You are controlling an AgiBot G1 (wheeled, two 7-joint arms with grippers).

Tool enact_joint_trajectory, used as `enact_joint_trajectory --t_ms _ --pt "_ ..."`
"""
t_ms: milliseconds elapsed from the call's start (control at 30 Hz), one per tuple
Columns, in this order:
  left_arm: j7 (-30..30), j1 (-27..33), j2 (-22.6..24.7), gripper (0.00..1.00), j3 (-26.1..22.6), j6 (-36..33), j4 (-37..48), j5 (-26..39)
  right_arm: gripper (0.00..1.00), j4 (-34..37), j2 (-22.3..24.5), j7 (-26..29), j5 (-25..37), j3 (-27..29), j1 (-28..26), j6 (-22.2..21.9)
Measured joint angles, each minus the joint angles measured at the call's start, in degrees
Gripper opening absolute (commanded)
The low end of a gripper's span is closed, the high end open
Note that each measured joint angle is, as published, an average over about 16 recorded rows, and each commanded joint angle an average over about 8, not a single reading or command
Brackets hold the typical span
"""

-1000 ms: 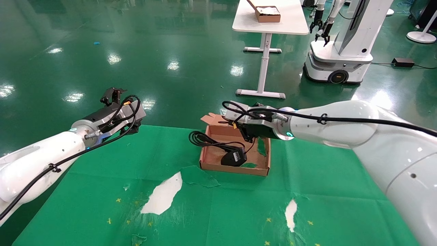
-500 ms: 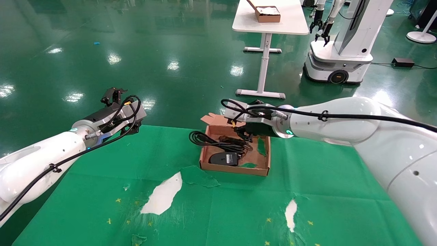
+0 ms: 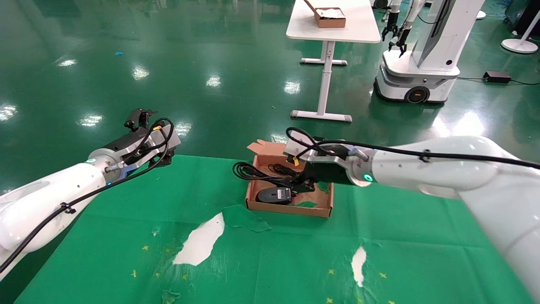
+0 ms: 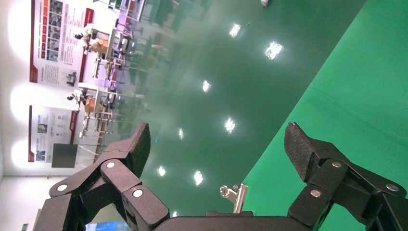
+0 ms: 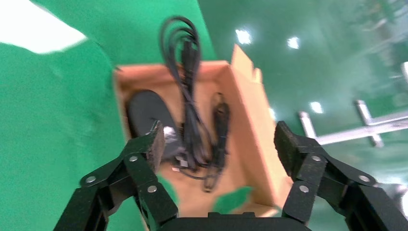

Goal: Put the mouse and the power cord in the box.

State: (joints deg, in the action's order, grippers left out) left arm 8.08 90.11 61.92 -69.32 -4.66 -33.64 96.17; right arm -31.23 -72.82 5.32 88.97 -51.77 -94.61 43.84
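Note:
The shallow brown box stands on the green table cover, past the middle. The black mouse lies flat in its near left corner. The power cord is a black coil draped over the box's left wall, part inside and part outside. My right gripper hovers open over the box's inside, holding nothing. In the right wrist view the mouse and power cord lie in the box beyond the open gripper. My left gripper is parked open at the table's far left edge; the left wrist view shows this gripper empty.
Torn white patches show through the green cover near me. Behind on the floor stand a white table carrying another brown box, and another robot.
The mouse turned a little and lies flat in the box. My right gripper drew back a little toward me and to the right. The left arm stayed still.

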Motion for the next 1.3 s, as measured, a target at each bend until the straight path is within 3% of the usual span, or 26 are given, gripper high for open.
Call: enact_joint_trajectory --t_ms 900,1300 --pt "0.0 -0.2 -0.2 1.00 0.3 -0.5 -0.2 -0.3 1.00 -21.9 19.6 2.8 -24.4 18.5 17.1 21.7" --pt "0.3 -3.5 -3.3 1.00 6.5 -9.9 -4.9 -6.6 1.00 -31.7 28.3 4.1 -35.3 26.8 24.7 31.3"
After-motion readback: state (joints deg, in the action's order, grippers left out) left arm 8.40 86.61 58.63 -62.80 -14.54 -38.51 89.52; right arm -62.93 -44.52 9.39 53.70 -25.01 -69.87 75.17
